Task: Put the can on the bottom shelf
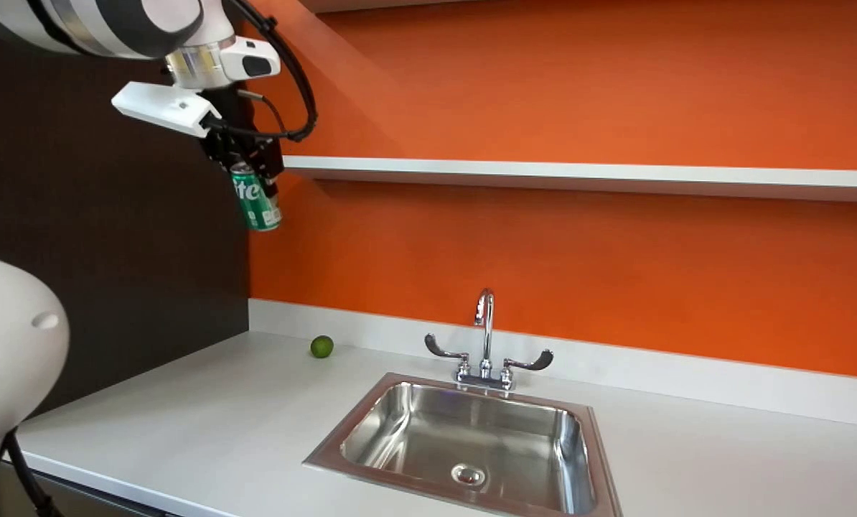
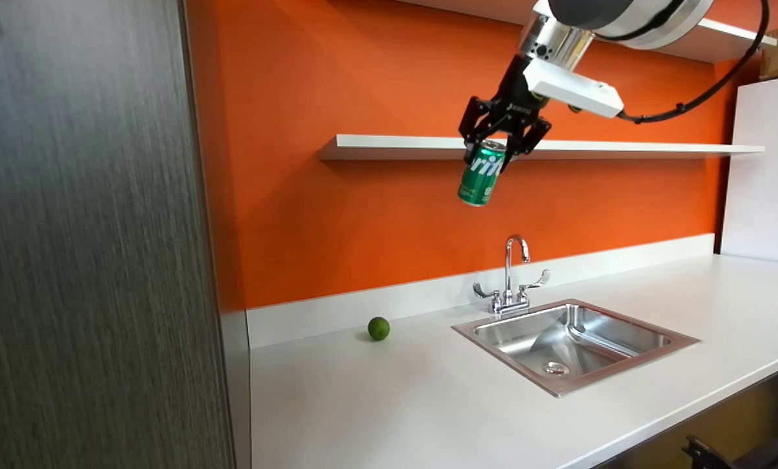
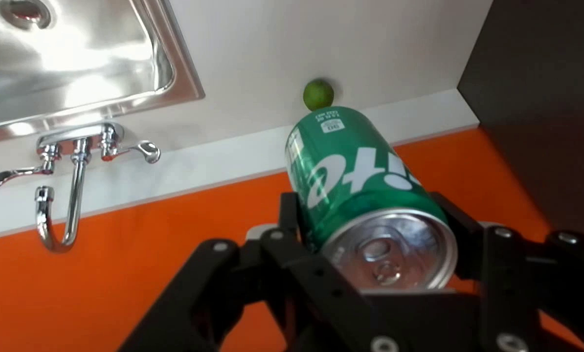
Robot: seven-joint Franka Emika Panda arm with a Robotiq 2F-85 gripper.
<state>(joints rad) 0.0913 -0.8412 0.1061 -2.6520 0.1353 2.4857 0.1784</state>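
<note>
The can is a small green drink can with a silvery top and pale lettering. It shows in both exterior views (image 1: 256, 207) (image 2: 479, 181) and in the wrist view (image 3: 355, 171). My gripper (image 1: 255, 177) (image 2: 489, 158) (image 3: 365, 203) is shut on the can near its top, one finger on each side. The can hangs tilted, high above the counter. The bottom shelf, a long thin white plank on the orange wall, shows in both exterior views (image 1: 579, 171) (image 2: 395, 143). The can's body appears lower than the shelf's front edge. The shelf is out of the wrist view.
A small green ball (image 1: 321, 346) (image 2: 378, 328) (image 3: 318, 95) lies on the white counter (image 1: 184, 409). A steel sink (image 1: 392, 495) with a faucet (image 1: 486, 323) is set in it. A dark side wall (image 1: 113, 215) bounds the counter. A higher shelf (image 2: 728, 42) is above.
</note>
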